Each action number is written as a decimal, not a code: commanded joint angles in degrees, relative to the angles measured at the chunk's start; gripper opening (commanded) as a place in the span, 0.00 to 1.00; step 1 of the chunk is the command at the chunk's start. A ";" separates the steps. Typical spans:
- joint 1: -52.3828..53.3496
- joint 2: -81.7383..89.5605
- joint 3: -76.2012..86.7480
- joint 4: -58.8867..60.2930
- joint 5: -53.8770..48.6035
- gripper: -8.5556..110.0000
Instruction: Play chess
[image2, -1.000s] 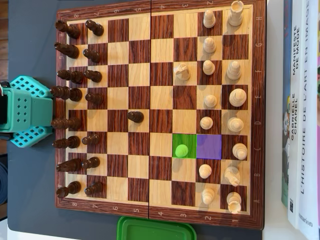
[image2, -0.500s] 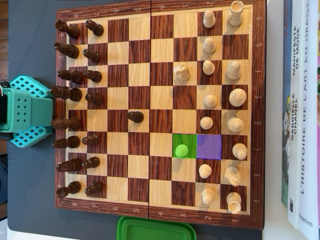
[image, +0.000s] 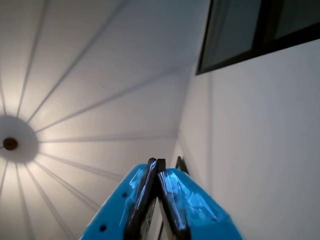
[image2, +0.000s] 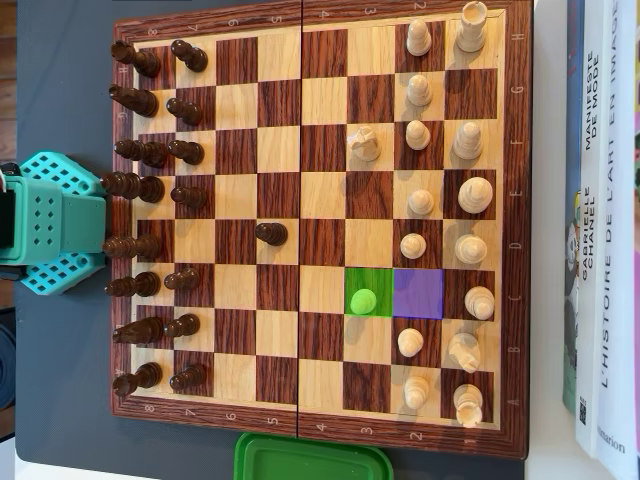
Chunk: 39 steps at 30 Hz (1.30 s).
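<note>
— Blue gripper (image: 157, 167): fingers pressed together, nothing between them, aimed at the ceiling in the wrist view. Status of play?

— Early game, I judge. One dark pawn (image2: 270, 233) is advanced; one pale piece (image2: 363, 300) sits on the green-lit square (image2: 380, 278), purple square (image2: 418, 293) beside it is vacant.

— Containers?

— Green container (image2: 312, 460) below the chessboard (image2: 320, 420); its contents are not visible.

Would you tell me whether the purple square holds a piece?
No, the purple square is bare; a piece stands beside it on the green square.
</note>
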 joint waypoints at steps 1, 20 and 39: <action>-0.70 -0.35 1.23 -0.18 -0.18 0.07; -0.18 -0.35 1.23 -0.18 2.02 0.07; -0.18 -0.44 1.23 -0.18 2.02 0.07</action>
